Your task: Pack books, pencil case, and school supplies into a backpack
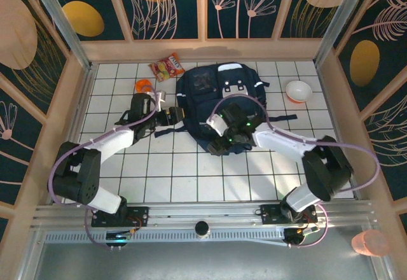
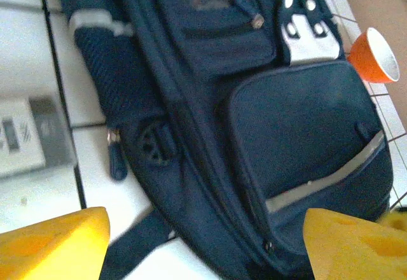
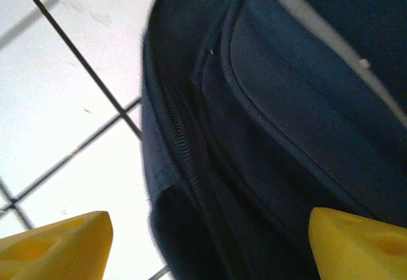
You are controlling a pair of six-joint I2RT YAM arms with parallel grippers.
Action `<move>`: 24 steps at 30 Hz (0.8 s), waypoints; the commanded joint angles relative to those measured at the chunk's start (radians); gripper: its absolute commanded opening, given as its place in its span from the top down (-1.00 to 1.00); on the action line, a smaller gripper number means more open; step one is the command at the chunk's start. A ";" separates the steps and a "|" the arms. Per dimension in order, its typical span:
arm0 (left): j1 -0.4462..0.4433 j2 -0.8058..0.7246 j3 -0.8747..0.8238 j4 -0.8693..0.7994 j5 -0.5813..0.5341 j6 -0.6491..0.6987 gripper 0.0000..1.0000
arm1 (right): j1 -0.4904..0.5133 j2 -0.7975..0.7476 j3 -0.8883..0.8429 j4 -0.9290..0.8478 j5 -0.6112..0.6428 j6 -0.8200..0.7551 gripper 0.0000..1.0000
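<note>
On tile table [image 1: 191, 172], top cam: backpack [image 1: 219, 92] lies flat mid-table, front up, so both arms reach. Left gripper [image 1: 173, 116] at its 9 o'clock, right gripper [image 1: 217, 145] at its 6. Snack packet [image 1: 166, 67] at 11, print too small.

Left wrist: fingers [image 2: 54, 242] spread, nothing pinched. Grey-white gadget [image 2: 25, 137] at 9, beside backpack, prob. waiting to go in; marks blurry.

Right wrist: fingers [image 3: 54, 242] spread, empty, over zip [image 3: 181, 146], prob. to pull it.

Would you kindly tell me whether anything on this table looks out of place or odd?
A red-orange snack packet lies by the far left corner of the backpack, and a bowl sits off to its right. Neither looks like school gear. Nothing appears spilled or damaged.
</note>
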 commanded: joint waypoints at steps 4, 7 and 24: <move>0.001 -0.084 -0.062 0.073 -0.021 -0.073 -0.58 | 0.004 0.133 0.038 0.082 0.082 -0.079 -0.63; 0.001 -0.088 -0.067 0.064 -0.030 -0.063 -0.58 | 0.005 0.145 0.014 0.114 0.124 -0.103 0.00; -0.005 0.016 -0.133 0.399 0.205 0.016 -0.45 | -0.216 -0.259 0.282 -0.228 -0.149 -0.436 1.00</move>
